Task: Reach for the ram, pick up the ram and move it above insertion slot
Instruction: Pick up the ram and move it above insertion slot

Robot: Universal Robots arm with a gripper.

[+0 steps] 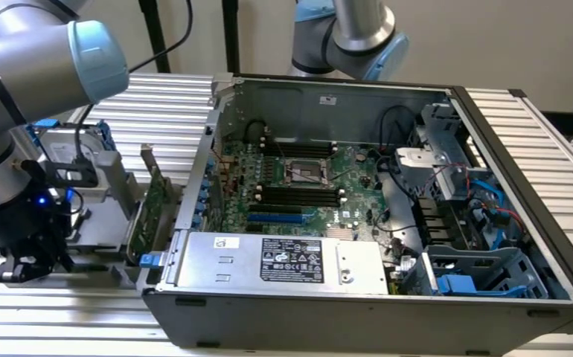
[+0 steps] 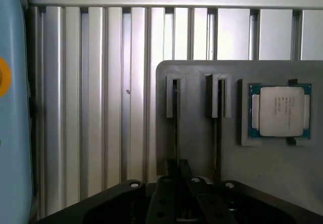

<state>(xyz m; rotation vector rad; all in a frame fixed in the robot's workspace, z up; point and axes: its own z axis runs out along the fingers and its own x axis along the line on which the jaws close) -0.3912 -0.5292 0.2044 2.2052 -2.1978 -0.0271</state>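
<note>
Two narrow slots (image 2: 174, 90) in the grey holder (image 2: 198, 133), side by side and parallel, each with a thin dark strip standing on edge inside. Taking the strip in line with the fingers (image 2: 184, 172) as the ram (image 2: 175, 133), though edge-on it is too thin to tell green board from shadow.

Long axis straight away from the fingers, along the slot, toward the holder's far edge. Near end right at the fingertips, touching or just under them; cannot say which. Second slot just beside, between the first and the square processor chip (image 2: 278, 111) seated in its own pocket.

Fingers drawn close together, nearly closed, astride the line of the slot. Whether clamped on the board's edge or merely poised over it, impossible to tell.

In the exterior view, down in the lower left of the frame, low over the slatted desk (image 1: 58, 312). Holder just beside, and the tall green expansion card (image 1: 153, 212) between there and the open computer case (image 1: 366, 327). Well apart from the memory slots (image 1: 297, 195) inside the case, near the frame's centre. Judging by that, ram not yet lifted clear of the holder.
</note>
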